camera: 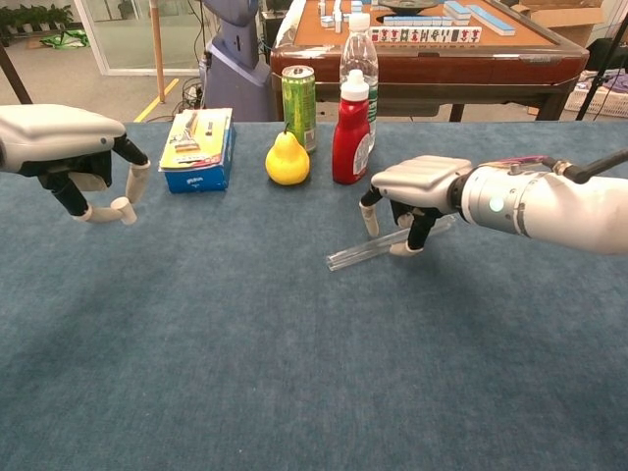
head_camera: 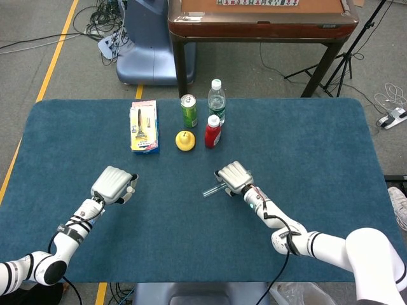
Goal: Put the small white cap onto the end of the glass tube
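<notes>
1. Right hand (camera: 417, 191) hovering low over the glass tube (camera: 378, 247), palm down, fingertips (camera: 403, 247) touching the tube near its middle, thumb hanging on the near side; not yet wrapping it, so holding nothing for now, tube lying flat on the blue table (camera: 294, 373)
2. Left hand (camera: 74, 147) waiting well apart on the other side, raised above the table, pinching the small white cap (camera: 120, 205) between thumb and finger
3. Doing this step well, by my reading: closing fingers and thumb from both sides of the tube so it cannot roll away, gripping toward the far end and leaving the near open end sticking out free for the cap, then lifting level
4. Watching for slip: smooth glass, round, likely to spin or skid under a one-sided push
5. Chest view showing the cap clearly in the left hand's pinch and the fingertips meeting the tube; head view hiding the cap under the left hand (head_camera: 114, 184), and covering most of the tube with the right hand (head_camera: 234, 177), only the end of the tube (head_camera: 212, 190) peeking out
6. Head view giving instead the layout: pear, can, red bottle, water bottle and box standing far behind, out of the way
</notes>
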`<state>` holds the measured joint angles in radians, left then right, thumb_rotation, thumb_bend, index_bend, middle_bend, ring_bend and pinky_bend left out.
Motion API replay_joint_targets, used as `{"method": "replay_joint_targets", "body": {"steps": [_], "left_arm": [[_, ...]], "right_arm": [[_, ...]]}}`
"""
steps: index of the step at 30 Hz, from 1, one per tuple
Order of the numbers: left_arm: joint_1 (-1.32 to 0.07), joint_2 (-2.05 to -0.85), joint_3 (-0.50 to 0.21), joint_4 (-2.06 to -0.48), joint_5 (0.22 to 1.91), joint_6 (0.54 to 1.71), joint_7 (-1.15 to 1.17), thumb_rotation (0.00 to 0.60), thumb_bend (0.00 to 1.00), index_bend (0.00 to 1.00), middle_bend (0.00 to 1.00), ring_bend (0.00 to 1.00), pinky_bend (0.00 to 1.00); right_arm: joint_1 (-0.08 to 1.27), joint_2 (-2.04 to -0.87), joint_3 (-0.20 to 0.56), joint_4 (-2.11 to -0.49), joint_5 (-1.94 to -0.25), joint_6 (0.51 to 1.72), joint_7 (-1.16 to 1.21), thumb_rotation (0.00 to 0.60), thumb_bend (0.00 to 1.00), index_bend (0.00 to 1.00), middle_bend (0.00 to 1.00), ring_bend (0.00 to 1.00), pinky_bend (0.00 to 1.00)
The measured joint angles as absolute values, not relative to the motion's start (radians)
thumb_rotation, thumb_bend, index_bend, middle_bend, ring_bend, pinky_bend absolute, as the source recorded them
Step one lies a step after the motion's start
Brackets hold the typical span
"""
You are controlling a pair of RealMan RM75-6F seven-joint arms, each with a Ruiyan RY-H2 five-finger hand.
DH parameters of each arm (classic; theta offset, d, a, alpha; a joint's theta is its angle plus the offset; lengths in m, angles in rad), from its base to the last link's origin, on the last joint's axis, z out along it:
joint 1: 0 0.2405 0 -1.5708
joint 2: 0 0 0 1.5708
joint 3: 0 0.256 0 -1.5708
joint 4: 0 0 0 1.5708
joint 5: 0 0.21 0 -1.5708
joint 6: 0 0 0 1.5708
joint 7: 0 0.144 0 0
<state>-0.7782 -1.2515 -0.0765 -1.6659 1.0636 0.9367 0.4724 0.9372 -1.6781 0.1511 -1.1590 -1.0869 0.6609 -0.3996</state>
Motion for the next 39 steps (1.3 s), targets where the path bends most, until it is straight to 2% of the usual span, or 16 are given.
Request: {"method": "replay_joint_targets", "body": {"steps": [8, 30, 39], "left_arm": [[-0.779, -1.257, -0.079, -1.656, 1.066, 0.935, 0.465, 0.600, 0.29, 0.53, 1.00, 1.00, 1.00], [-0.775, -1.259, -0.078, -1.646, 1.064, 0.930, 0.457, 0.600, 0.29, 0.53, 1.00, 1.00, 1.00], [-0.776, -1.252, -0.087, -1.641, 1.066, 0.928, 0.444, 0.600, 0.29, 0.53, 1.00, 1.00, 1.00]], "right_arm": [[0.946, -1.691, 0.142, -1.141, -1.076, 0.654, -0.399, 0.600, 0.37, 0.46, 1.00, 1.00, 1.00], [0.961, -1.723, 0.140, -1.100, -1.056, 0.662, -0.400, 0.600, 0.37, 0.51, 1.00, 1.00, 1.00], [0.956, -1.715, 0.150, -1.113, -1.057, 0.682, -0.382, 0.600, 0.38, 0.64, 1.00, 1.00, 1.00]]}}
